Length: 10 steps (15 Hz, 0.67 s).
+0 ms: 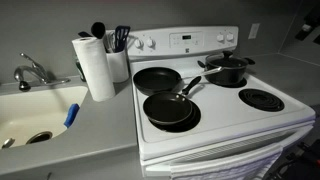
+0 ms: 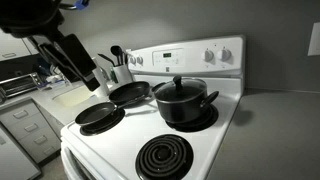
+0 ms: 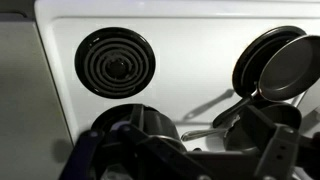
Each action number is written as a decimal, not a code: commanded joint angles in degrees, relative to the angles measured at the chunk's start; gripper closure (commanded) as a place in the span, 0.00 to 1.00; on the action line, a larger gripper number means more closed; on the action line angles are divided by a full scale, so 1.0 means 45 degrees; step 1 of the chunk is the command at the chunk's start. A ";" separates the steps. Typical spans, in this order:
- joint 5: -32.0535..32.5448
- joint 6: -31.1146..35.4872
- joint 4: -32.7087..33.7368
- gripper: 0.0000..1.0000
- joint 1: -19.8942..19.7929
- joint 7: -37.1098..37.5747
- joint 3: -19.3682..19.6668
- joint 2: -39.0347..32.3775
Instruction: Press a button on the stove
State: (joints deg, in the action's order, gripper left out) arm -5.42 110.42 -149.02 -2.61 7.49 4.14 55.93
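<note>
The white stove (image 1: 222, 112) has four coil burners and a raised back panel (image 1: 190, 40) with white knobs and a central display; it shows in both exterior views (image 2: 228, 125). Two black frying pans (image 1: 168, 108) sit on the left burners and a lidded black pot (image 1: 227, 68) on a back burner. My gripper (image 2: 92, 78) hangs in the air above the stove top, well away from the panel (image 2: 190, 57). In the wrist view the gripper (image 3: 195, 135) is open and empty over the stove top (image 3: 190, 60), with a bare coil burner (image 3: 115, 65) and a pan (image 3: 285, 65) below.
A paper towel roll (image 1: 96, 68) and a utensil holder (image 1: 118, 60) stand on the grey counter beside the stove. A sink (image 1: 35, 115) with a faucet lies further along. Drawers (image 2: 25, 130) sit below the counter. One front burner (image 2: 163, 158) is bare.
</note>
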 commanded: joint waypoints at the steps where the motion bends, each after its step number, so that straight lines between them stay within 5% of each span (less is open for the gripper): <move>1: -0.0148 -0.0034 0.0026 0.00 -0.0199 -0.0141 -0.0130 -0.0024; 10: 0.0258 0.2666 -0.0184 0.00 -0.0581 -0.0289 -0.0010 -0.0555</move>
State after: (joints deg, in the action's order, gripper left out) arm -4.88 118.27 -149.38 -3.63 7.46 4.11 55.22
